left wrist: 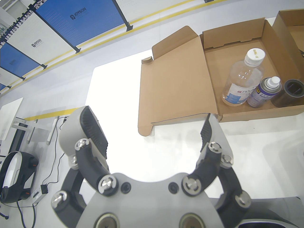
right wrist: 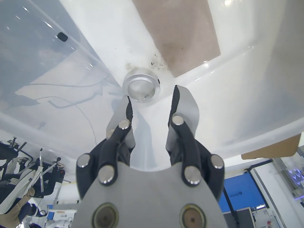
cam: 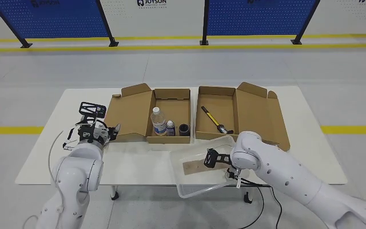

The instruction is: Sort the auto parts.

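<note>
A clear plastic bin (cam: 186, 180) sits at the table's front edge with a brown card (cam: 193, 165) on its floor. In the right wrist view a round silver metal part (right wrist: 141, 88) lies in the bin (right wrist: 249, 77) beside the card (right wrist: 180, 24). My right gripper (right wrist: 152, 94) hangs open just short of that part, nothing between its fingers; from above it (cam: 213, 158) is over the bin. My left gripper (left wrist: 154, 129) stands open and empty over bare table at the left (cam: 91, 134). The left cardboard box (cam: 169, 137) holds a clear bottle (cam: 158, 121), a spray can (cam: 170, 127) and a dark cylinder (cam: 184, 129). The right box (cam: 216, 134) holds a yellow-handled hammer (cam: 213, 119).
Both boxes have flaps folded out to the sides (cam: 132, 111) (cam: 260, 114). The white table (cam: 51, 154) has bare surface at the far left and front left. Blue panels and yellow floor lines lie behind the table.
</note>
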### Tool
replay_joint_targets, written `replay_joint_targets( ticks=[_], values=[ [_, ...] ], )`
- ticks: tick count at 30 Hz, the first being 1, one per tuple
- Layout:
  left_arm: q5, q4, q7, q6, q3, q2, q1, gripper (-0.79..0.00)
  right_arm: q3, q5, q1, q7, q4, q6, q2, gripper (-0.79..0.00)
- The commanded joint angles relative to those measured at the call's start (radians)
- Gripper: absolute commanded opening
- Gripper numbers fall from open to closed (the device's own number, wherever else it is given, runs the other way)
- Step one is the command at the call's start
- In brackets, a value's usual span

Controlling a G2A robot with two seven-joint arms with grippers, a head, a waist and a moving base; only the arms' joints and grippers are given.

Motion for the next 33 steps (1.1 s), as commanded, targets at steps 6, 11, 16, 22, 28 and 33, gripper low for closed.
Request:
replay_joint_targets(
  ticks=[6,11,16,22,28,33],
  values=[
    [0.000,0.000,0.000,0.000,0.000,0.000,0.000,0.000,-0.012,-0.008,0.003,-0.001,0.031,-0.002,-0.016,-0.428],
    [0.000,0.000,0.000,0.000,0.000,0.000,0.000,0.000,-0.021,-0.016,0.008,0.004,0.047,0.003,-0.027,-0.428],
    [0.000,0.000,0.000,0.000,0.000,0.000,0.000,0.000,-0.035,-0.038,0.017,0.018,0.056,0.017,-0.034,-0.422],
    [0.000,0.000,0.000,0.000,0.000,0.000,0.000,0.000,-0.047,-0.038,0.024,0.023,0.068,0.022,-0.046,-0.425],
    [0.000,0.000,0.000,0.000,0.000,0.000,0.000,0.000,-0.048,-0.027,0.025,0.014,0.088,0.015,-0.058,-0.474],
    [0.000,0.000,0.000,0.000,0.000,0.000,0.000,0.000,-0.047,-0.022,0.023,0.007,0.094,0.015,-0.067,-0.520]
  ],
)
